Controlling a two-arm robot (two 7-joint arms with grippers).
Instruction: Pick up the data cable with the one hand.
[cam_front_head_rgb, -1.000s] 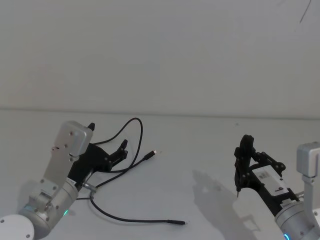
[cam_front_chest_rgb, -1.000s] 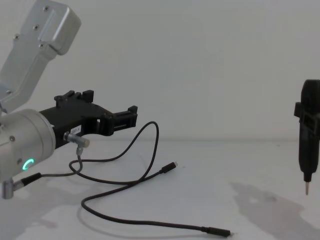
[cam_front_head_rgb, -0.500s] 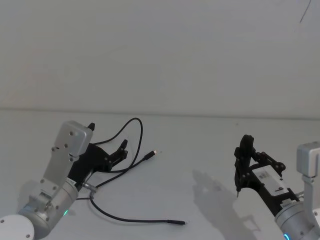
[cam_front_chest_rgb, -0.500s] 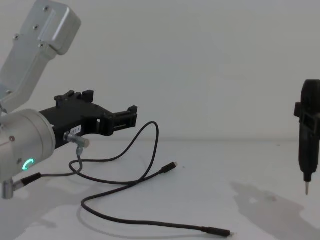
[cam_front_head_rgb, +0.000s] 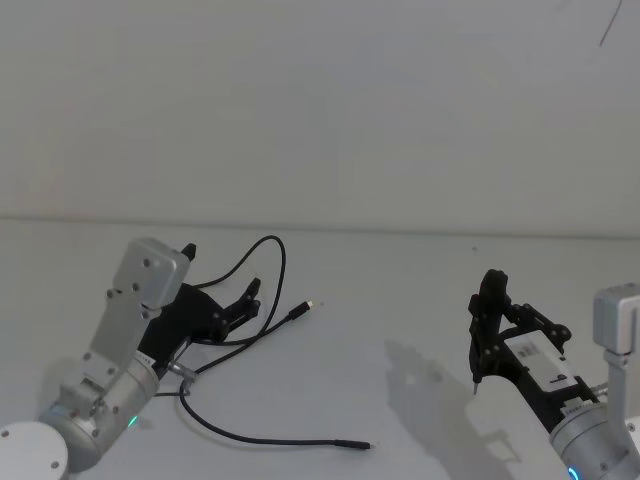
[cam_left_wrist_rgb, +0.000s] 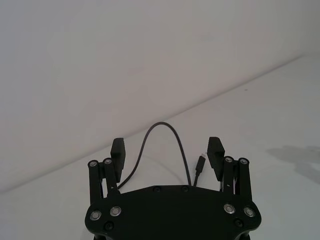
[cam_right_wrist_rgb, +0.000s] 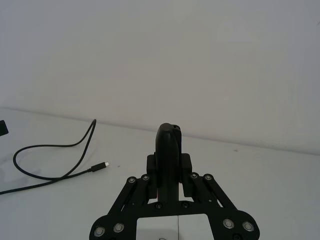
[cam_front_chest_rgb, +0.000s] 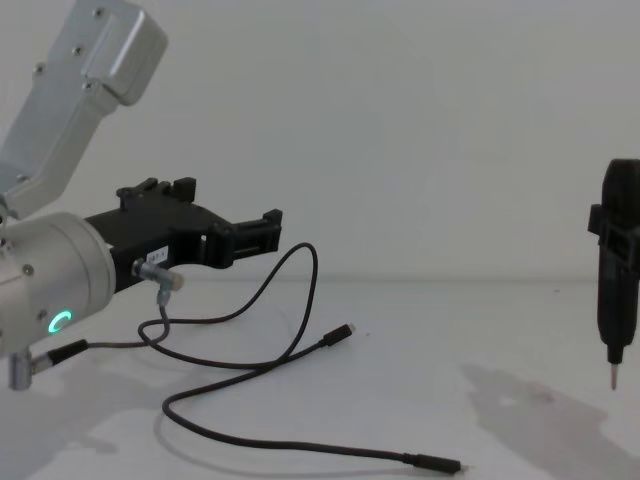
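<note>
Cable: the cable (cam_front_head_rgb: 345, 443) lies loose on the table, held by nothing. One stretch rises in an arch ahead of the left claw, and both plug ends rest on the table to the right of it.
Cable make: a thin, round, matte black cord that looks springy; the plugs are slim and hard with small metal tips.
Risk, slipping: so thin a cord may squirt out from between flat pads or roll aside if the jaws close off-centre.
Risk, missing: the arch is unsupported and could bend away at a touch.
Risk, dragging: the long free ends would likely trail and swing on a lift.
Risk, wrong wire: the claw's own short wire (cam_front_chest_rgb: 150, 330), with its chunky silver plug, hangs just beside the cord and could snag it.
Left claw: the left claw (cam_left_wrist_rgb: 166, 150) is wide open and empty, hovering low with the arch framed between its black block-shaped pads.
Right claw: the right claw (cam_right_wrist_rgb: 169, 172) is parked well apart and seems clamped on a black pointed tool (cam_right_wrist_rgb: 169, 140).
Table: the table (cam_front_head_rgb: 420, 290) is smooth, pale and bare, and probably slippery.
</note>
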